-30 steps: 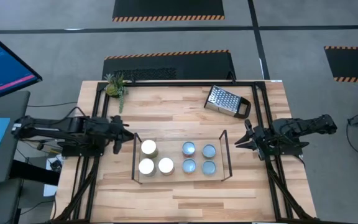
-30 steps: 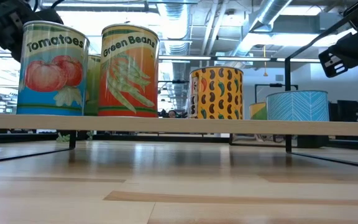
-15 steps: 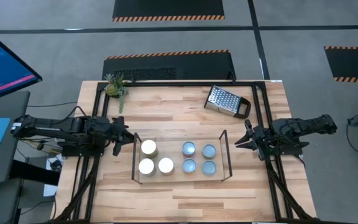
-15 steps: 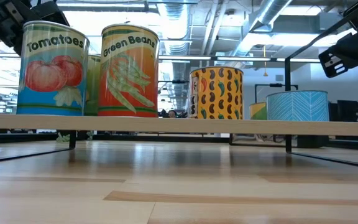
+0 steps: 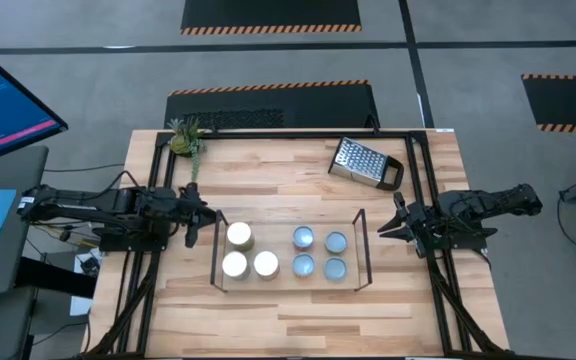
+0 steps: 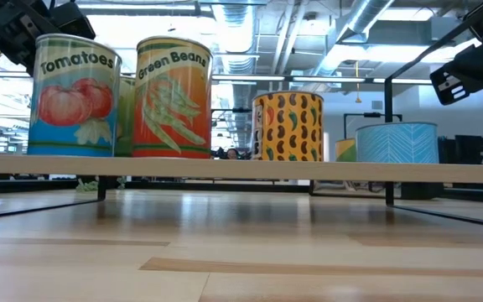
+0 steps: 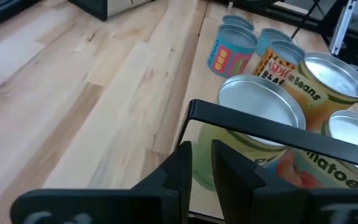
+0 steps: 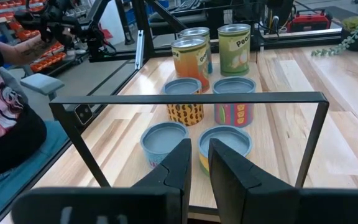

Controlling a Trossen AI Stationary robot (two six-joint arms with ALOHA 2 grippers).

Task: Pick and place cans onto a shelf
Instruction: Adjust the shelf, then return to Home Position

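Note:
The shelf [image 5: 214,252], thin black wire on a light wooden base [image 6: 241,166], stands mid-table with several cans upright on it. Three white-topped cans [image 5: 238,236] stand at its left end and several blue-topped cans [image 5: 303,238] at its right. The low view shows the Tomatoes [image 6: 74,96], Green Beans [image 6: 174,96], chilli-patterned [image 6: 288,126] and short blue [image 6: 397,143] cans. My left gripper [image 5: 204,222] [image 7: 201,158] is slightly open and empty at the shelf's left wire end. My right gripper [image 5: 384,229] [image 8: 199,158] is slightly open and empty, just off the right wire end [image 8: 197,98]. My left gripper comes level from the table's left, tipped slightly down, with its fingertips [image 7: 185,155] right below the top bar of the shelf's left wire end [image 7: 253,127]. I cannot tell whether they touch the wire.
A metal grater [image 5: 363,162] lies at the far right of the table and a small plant [image 5: 186,138] at the far left corner. The black table frame [image 5: 268,133] runs around the tabletop. A seated person [image 8: 5,106] shows beyond the left edge in the right wrist view.
My left gripper has tipped and rolled a little without leaving its place at the shelf's left end. The cans on the shelf have shifted slightly toward the table's far edge.

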